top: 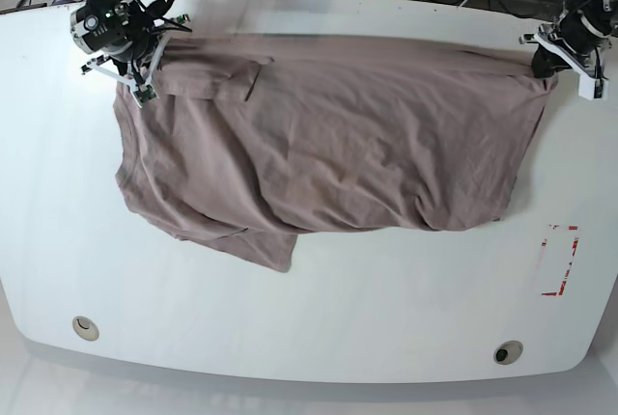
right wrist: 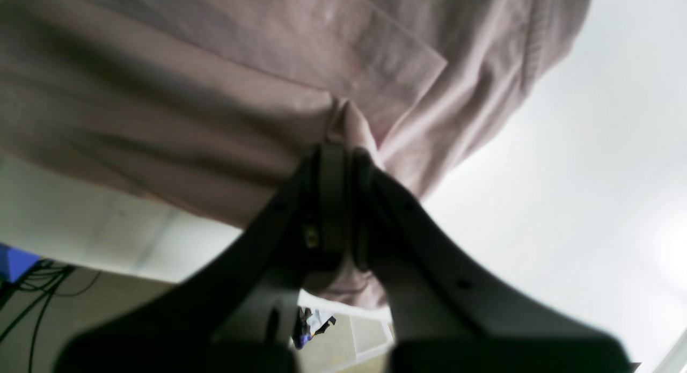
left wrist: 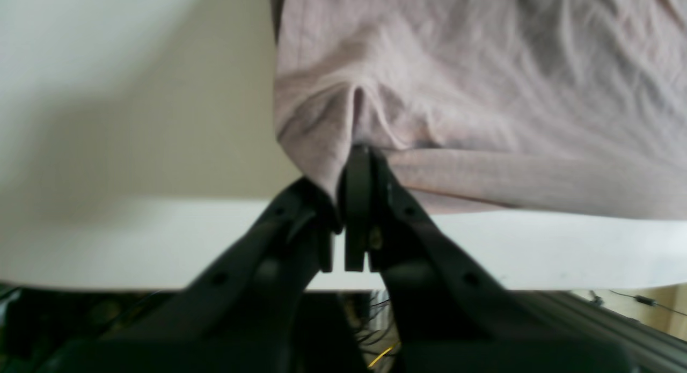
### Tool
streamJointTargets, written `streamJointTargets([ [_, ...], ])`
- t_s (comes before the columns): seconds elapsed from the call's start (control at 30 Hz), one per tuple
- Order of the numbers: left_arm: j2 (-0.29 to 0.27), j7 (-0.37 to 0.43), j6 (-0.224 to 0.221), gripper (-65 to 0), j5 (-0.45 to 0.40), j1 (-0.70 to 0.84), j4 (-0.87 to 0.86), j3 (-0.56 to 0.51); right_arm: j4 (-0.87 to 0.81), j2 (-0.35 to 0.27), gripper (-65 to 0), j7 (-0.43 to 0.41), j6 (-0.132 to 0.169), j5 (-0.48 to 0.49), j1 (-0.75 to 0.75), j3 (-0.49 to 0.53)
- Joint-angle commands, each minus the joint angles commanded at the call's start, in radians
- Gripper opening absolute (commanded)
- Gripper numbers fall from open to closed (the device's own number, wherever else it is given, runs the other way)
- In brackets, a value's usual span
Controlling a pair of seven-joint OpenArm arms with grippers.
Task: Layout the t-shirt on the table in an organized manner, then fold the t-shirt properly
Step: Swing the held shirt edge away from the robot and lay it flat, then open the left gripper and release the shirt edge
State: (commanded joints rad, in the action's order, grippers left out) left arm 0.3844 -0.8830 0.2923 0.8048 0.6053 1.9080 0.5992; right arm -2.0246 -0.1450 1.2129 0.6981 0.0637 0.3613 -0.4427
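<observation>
2 black grippers, the left gripper (left wrist: 358, 147) and right gripper (right wrist: 338, 147), have curved matte fingers (small round screw holes).

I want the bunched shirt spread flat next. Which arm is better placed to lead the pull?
Probably the left: its end effector pinches the t-shirt at a taut corner by the table edge. The right end effector holds the crumpled side.

bright even light, blurred wrist views

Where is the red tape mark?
In the base view, the red tape mark sits near the glossy white table's right edge, below the mauve-brown t-shirt's corner.
</observation>
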Motion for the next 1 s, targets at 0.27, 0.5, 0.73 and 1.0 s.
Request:
streamJointTargets([
  [0.27,0.008,-0.035,-0.002,-63.9,-0.002,-0.127,-0.015,-0.048,0.006,0.000,-64.5,-0.008,0.000,-0.005,-0.097,0.000],
  [0.5,0.008,-0.212,-0.003,-63.9,-0.002,-0.281,-0.121,-0.054,0.040,-0.003,-64.5,-0.008,0.000,-0.006,-0.169,0.000],
  [0.73,0.008,-0.262,-0.003,-63.9,-0.055,-0.331,-0.178,-0.057,0.055,-0.005,-64.5,-0.009,0.000,-0.008,-0.178,0.000],
  [1.0,0.005,-0.262,-0.003,-63.9,-0.137,-0.333,-0.181,-0.058,0.075,0.002,-64.5,-0.012,0.000,-0.006,-0.178,0.000],
])
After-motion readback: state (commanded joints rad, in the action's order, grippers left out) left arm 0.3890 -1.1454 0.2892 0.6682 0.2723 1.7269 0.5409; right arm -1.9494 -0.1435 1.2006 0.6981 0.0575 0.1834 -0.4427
